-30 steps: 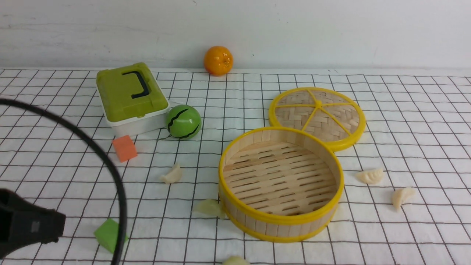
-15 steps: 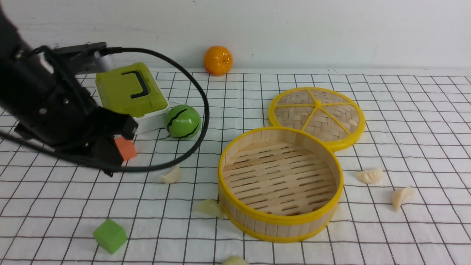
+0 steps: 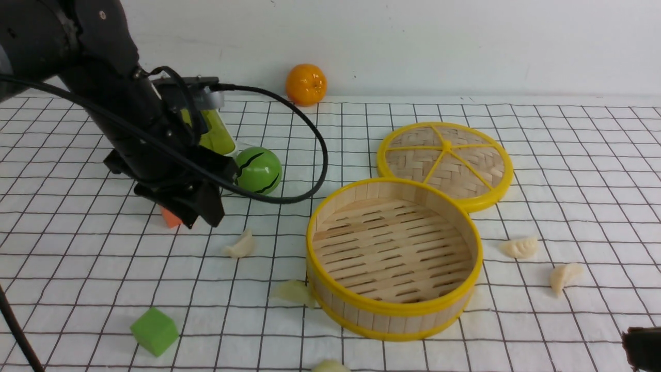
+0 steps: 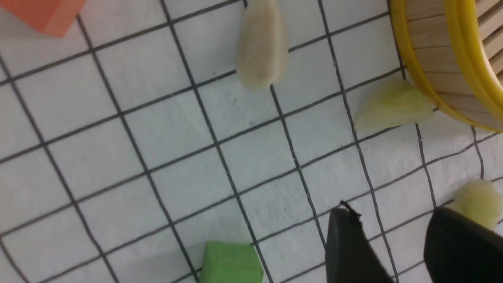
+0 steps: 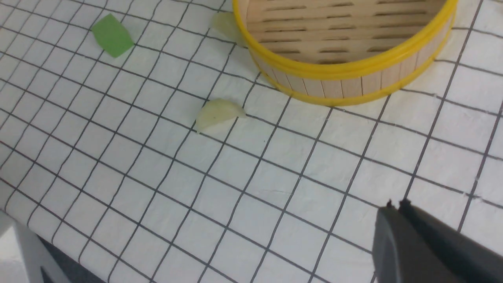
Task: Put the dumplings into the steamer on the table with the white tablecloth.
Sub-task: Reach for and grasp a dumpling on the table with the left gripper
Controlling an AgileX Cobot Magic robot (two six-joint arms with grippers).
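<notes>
Dumplings (image 3: 294, 292) are all lying outside the steamer (image 3: 361, 315), on the white tablecloth (image 3: 568, 170) that is covering the surface. One pale greenish dumpling is resting right against the steamer's left wall. Another dumpling (image 3: 240, 245) is lying farther to the steamer's left. A third dumpling (image 3: 330, 366) is sitting on the steamer's near side, half cut off by the front view's edge. A fourth dumpling (image 3: 519, 247) and a fifth dumpling (image 3: 564, 276) are lying to the steamer's right, apart from it.

The steamer is standing upright, and the woven lid (image 3: 445, 163) is lying flat just behind its far right rim.

The left arm (image 3: 129, 129) is reaching over the cloth well to the steamer's left. The left jaws are standing apart and gripping nothing, fingers (image 4: 349, 251) hanging above bare cloth. The right jaws are pressed together and empty, fingertips (image 5: 393, 220) hovering off the steamer's near right side.

Left of the steamer, a green ball (image 3: 257, 170), a green box (image 3: 217, 137) and an orange cube (image 3: 168, 219) are partly hiding behind the arm. A green cube (image 3: 154, 330) is sitting nearer, and an orange (image 3: 306, 84) is resting beyond the steamer by the wall.
</notes>
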